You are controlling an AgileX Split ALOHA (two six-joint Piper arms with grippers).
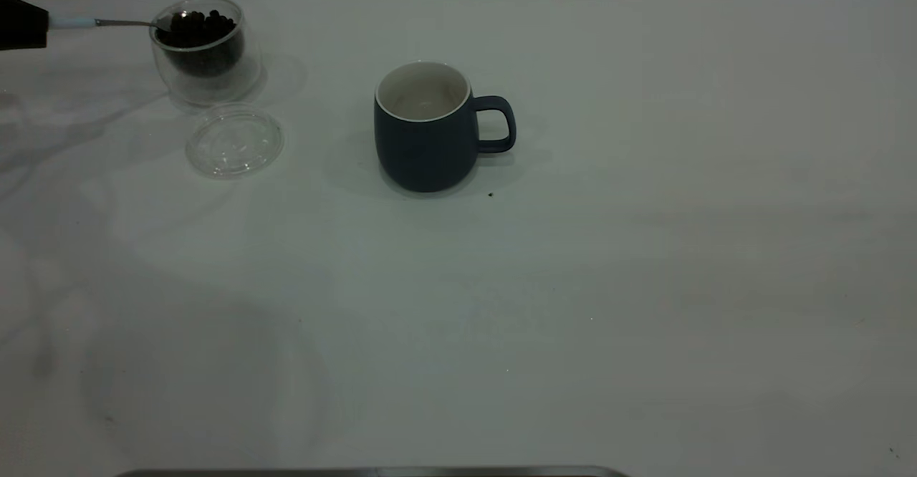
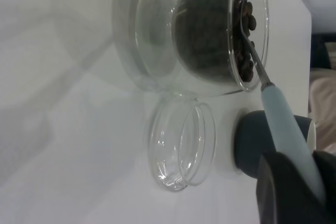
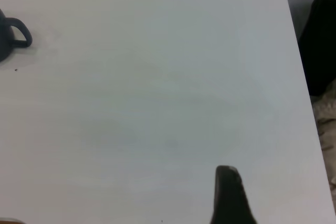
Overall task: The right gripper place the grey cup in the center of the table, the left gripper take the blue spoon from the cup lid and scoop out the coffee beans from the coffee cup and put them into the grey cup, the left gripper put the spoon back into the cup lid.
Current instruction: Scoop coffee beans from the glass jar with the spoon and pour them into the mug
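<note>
My left gripper (image 1: 21,22) is at the table's far left edge, shut on the pale blue handle of the blue spoon (image 1: 71,23). The spoon's metal bowl is dipped among the coffee beans (image 1: 200,29) in the clear glass coffee cup (image 1: 205,47). In the left wrist view, the gripper (image 2: 299,192) grips the spoon (image 2: 286,129), whose neck reaches into the coffee cup (image 2: 194,30). The cup lid (image 1: 234,140) lies empty in front of the glass. The grey cup (image 1: 426,129) stands upright mid-table, handle to the right, inside white. My right gripper (image 3: 228,198) hovers over bare table, away from the grey cup (image 3: 6,35).
The off-white table (image 1: 645,248) has a small dark speck (image 1: 490,194) just in front of the grey cup's handle. The table's far edge runs close behind the coffee cup. A rounded table corner is at the far right.
</note>
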